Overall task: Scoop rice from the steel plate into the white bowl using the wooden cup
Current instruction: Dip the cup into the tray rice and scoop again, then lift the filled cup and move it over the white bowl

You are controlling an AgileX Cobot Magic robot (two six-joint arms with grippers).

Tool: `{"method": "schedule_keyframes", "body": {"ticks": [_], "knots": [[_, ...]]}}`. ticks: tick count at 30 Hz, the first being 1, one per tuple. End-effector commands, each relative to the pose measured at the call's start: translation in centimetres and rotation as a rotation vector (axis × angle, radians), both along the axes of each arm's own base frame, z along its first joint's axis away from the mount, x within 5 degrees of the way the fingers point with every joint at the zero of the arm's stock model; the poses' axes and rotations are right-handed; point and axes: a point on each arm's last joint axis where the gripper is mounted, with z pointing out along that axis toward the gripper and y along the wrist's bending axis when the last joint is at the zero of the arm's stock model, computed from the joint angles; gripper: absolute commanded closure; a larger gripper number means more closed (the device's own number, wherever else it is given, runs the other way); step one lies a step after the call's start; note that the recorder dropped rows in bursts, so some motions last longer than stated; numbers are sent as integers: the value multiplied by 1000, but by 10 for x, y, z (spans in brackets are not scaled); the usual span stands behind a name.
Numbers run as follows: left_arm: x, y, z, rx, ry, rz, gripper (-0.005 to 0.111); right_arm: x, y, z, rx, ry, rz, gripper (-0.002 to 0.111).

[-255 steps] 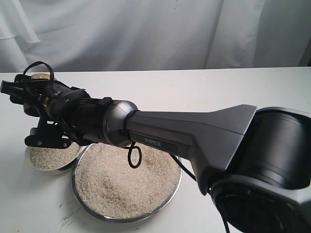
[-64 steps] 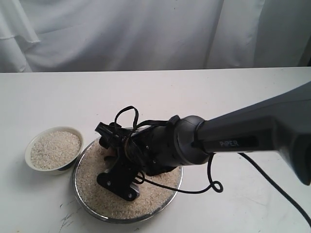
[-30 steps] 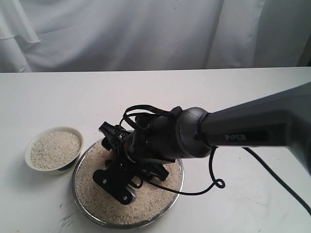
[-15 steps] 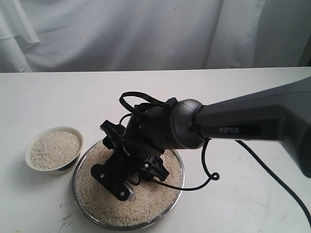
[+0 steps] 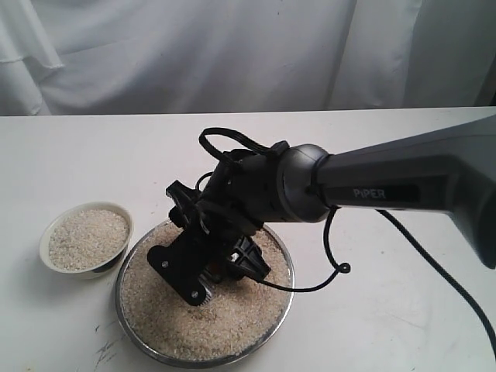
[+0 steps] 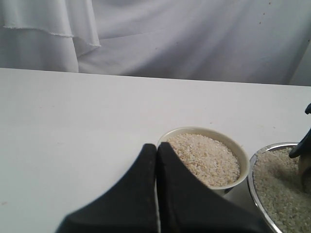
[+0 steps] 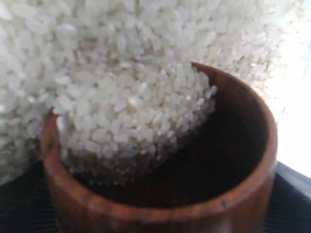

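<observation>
Right gripper (image 5: 213, 267) grasps the wooden cup (image 7: 160, 213), part-filled with rice (image 7: 121, 111), low over the steel plate (image 5: 203, 362). White bowl (image 5: 44, 252) (also holding rice) sits at the plate's 9 o'clock. Left gripper (image 6: 156, 150) is clenched and empty.

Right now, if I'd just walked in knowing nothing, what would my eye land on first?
The big dark arm reaching in from the right, with its right gripper down in the steel plate of rice at front centre. Up close, the wooden cup it grips is part filled with grains. Left of the plate sits the white bowl, already holding rice.
</observation>
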Motion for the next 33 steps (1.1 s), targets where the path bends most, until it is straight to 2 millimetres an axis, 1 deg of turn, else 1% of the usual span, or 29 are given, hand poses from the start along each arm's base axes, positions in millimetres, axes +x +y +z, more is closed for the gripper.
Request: {"method": "schedule_keyframes", "body": {"ticks": [1, 2, 7, 16, 22, 25, 28, 30, 33], "knots": [[0, 0, -1, -4, -7, -1, 107, 1, 0, 6, 18, 7, -11, 108], [0, 0, -1, -4, -7, -1, 107, 1, 0, 5, 21, 14, -13, 108], [0, 0, -1, -4, -7, -1, 107, -1, 0, 19, 50, 11, -8, 108], [0, 0, -1, -4, -7, -1, 107, 2, -7, 40, 83, 6, -36, 108], [0, 0, -1, -4, -7, -1, 107, 2, -9, 46, 103, 36, -43, 108], [0, 0, -1, -4, -7, -1, 107, 2, -12, 45, 139, 122, -83, 108], [0, 0, -1, -4, -7, -1, 107, 6, -15, 46, 154, 130, -103, 108], [0, 0, -1, -4, -7, -1, 107, 9, -13, 50, 179, 135, -113, 108], [0, 0, -1, -4, -7, -1, 107, 11, -2, 66, 250, 145, -89, 108]]}}
